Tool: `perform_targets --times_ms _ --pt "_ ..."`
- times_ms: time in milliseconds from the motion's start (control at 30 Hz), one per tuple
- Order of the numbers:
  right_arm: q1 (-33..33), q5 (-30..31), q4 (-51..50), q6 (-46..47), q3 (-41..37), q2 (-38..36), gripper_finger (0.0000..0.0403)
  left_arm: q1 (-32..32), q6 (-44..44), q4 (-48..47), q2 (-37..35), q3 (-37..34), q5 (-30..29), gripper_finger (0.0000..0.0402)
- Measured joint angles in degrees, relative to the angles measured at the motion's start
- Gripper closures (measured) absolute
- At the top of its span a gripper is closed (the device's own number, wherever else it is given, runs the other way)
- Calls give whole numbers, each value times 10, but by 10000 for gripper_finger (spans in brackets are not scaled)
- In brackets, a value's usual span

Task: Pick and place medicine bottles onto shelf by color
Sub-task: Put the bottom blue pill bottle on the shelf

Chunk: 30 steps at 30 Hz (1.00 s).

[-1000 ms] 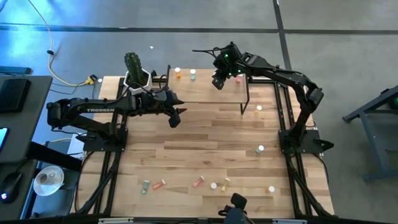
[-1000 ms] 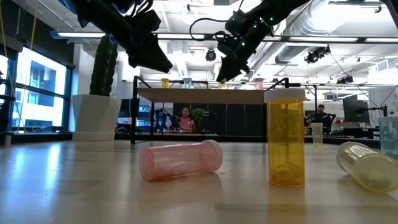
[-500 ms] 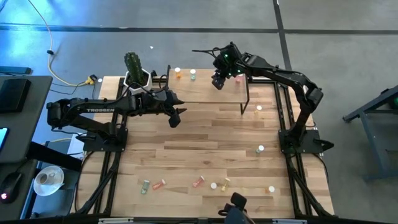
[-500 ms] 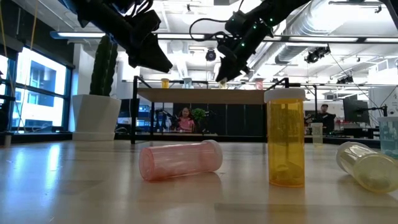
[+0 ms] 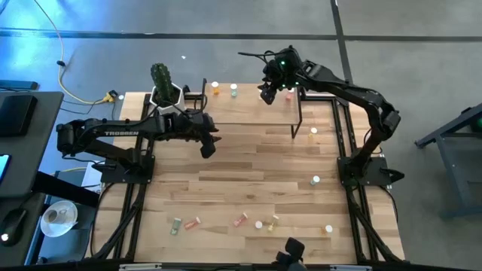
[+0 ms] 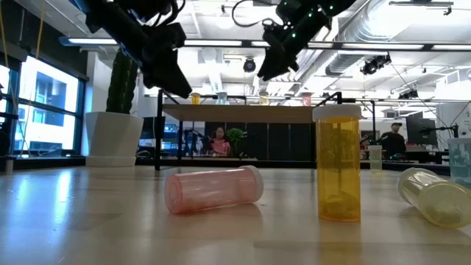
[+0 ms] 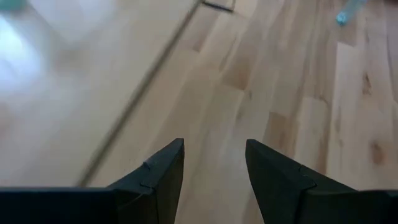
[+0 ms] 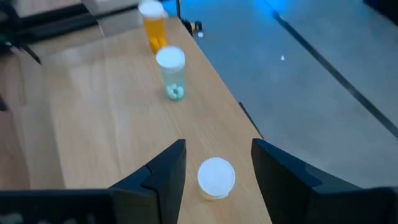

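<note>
The left gripper (image 5: 207, 148) hangs over bare wood just in front of the shelf's left end, its fingers (image 7: 163, 176) parted with nothing between them. I'd judge it is simply waiting or on its way to fetch another bottle, since no bottle lies under it.

The shelf (image 5: 248, 113) stands at the far middle of the table (image 5: 248, 188), and three bottles already stand upright along its far edge: an orange bottle (image 5: 215, 88) to the left, a pale green bottle (image 5: 233, 90) beside it, and a yellow bottle (image 8: 215, 178) further right. That spacing looks like a row being built colour by colour.

The right gripper (image 5: 268, 90) hovers just above the yellow bottle, jaws spread on either side of its white cap and not touching it. To me that reads as a bottle just set down and let go.

The remaining medicine bottles are scattered: two white-capped ones towards the right side, and a loose line near the front edge, among them a pink bottle (image 6: 213, 189) lying on its side and a tall amber bottle (image 6: 338, 163) standing.

A potted cactus (image 5: 163, 84) sits at the far left corner. Around the table is grey floor; beyond it, a bright open workroom where a person sits at a distance.
</note>
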Motion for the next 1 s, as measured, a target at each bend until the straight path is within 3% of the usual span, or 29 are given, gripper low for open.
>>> perform_targets --times_ms 267,567,1000 --pt "20 -1 -1 -1 0 -36 229 -34 -49 -83 0 0 49 240" --pt "58 -2 3 -16 0 -44 229 -129 -167 -199 0 0 56 240" --pt "83 -1 1 -16 0 -43 229 -331 -461 -280 0 0 56 240"
